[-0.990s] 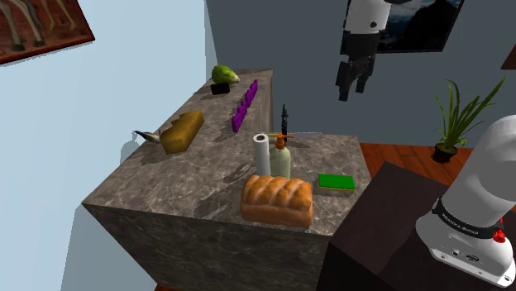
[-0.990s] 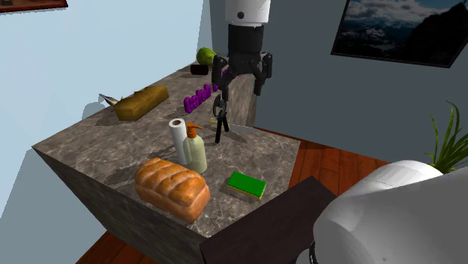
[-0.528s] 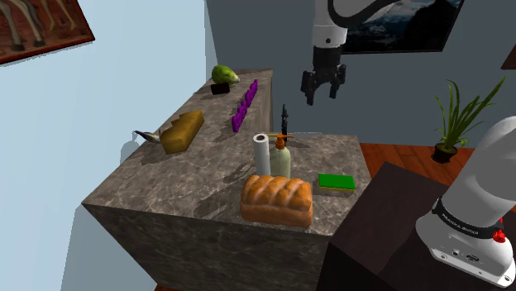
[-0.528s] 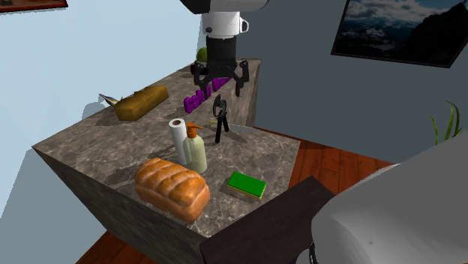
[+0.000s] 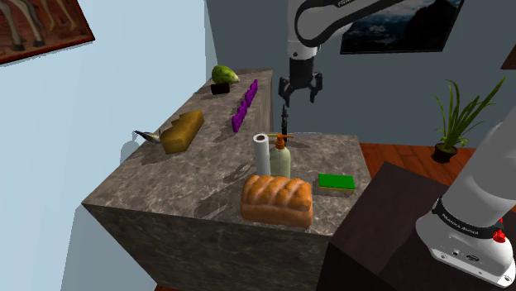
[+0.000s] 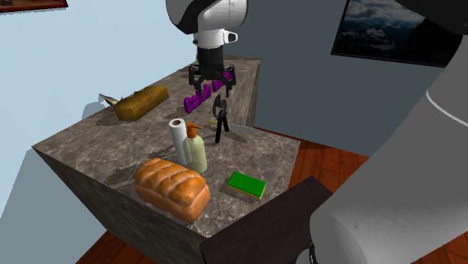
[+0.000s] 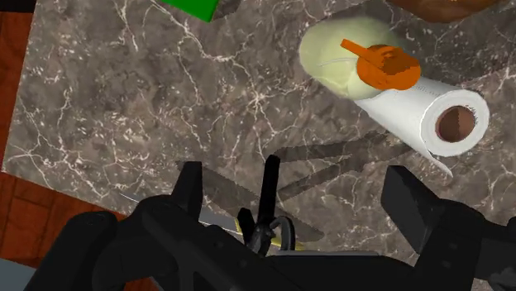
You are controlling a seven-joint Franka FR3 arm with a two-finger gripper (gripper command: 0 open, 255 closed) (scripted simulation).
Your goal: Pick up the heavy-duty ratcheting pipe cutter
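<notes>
hovering over the upright pipe cutter, gripper spread

the gripper point(image 5: 298, 93) hangs just above the pipe cutter point(image 5: 284, 117), pointing down at the table point(image 5: 182, 178). its two black fingers point(image 7: 190, 186) stand well apart and clasp nothing. in the wrist view the tool's dark top point(image 7: 268, 194) sits between them, nearer one finger than the other and touching neither.

the pipe cutter is a slim black tool standing on end, close to where the wide marbled slab meets the narrower run behind it. in the second exterior view it point(image 6: 220, 120) reads as two dark handles splayed like legs under a looped head. a soap bottle point(image 5: 280, 157) with an orange pump and a paper towel roll point(image 5: 261, 154) stand near it on the stand's side, apart from it.

how it will handle is a judgement. the tool looks rigid and hard, likely dense for its size, with smooth faces that could slip under a light pinch. balanced on its handle ends, it looks tippy, so a finger that arrives first could push it over. the safest hold seems to be across the upper body, just under the head where the handles join. there the weight would hang below the pads rather than swing. centring the gripper over the tool before lowering looks wise, as does squeezing firmly.
</notes>
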